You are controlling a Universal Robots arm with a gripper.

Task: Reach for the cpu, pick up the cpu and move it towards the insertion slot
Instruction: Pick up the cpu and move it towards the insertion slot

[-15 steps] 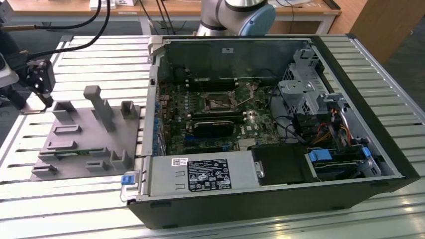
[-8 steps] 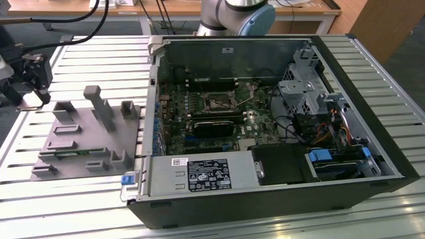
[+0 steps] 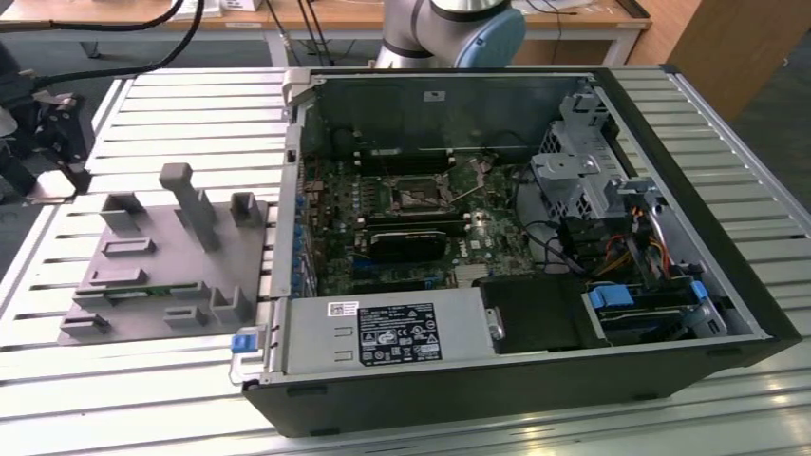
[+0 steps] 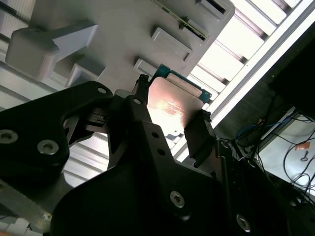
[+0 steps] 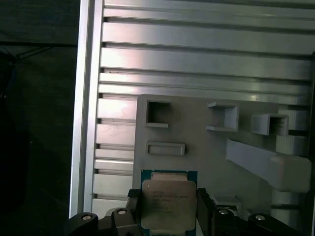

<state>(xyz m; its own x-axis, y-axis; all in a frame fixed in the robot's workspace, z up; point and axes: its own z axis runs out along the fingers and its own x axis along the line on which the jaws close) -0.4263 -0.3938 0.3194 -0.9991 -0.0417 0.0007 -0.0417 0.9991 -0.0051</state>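
In both wrist views the cpu [image 5: 169, 202], a flat silvery square chip with a green rim, sits between my gripper's [image 5: 169, 211] two black fingers [image 5: 204, 206]. The gripper [image 4: 171, 112] is shut on its opposite edges. The cpu [image 4: 172, 104] hangs in the air beside the grey plastic fixture [image 5: 206, 147]. In the exterior view my gripper [image 3: 48, 169] is at the far left, beside the fixture [image 3: 165, 256]. The insertion slot [image 3: 416, 193], a square socket with a thin metal frame, lies on the motherboard inside the open computer case [image 3: 709, 247].
The fixture carries several raised blocks and pockets [image 3: 190, 204]. A long black card [image 3: 405, 244] lies just below the socket. Drive cages and cables [image 3: 595, 190] fill the case's right side, and its walls stand around the board. The table is ribbed aluminium [image 3: 190, 104].
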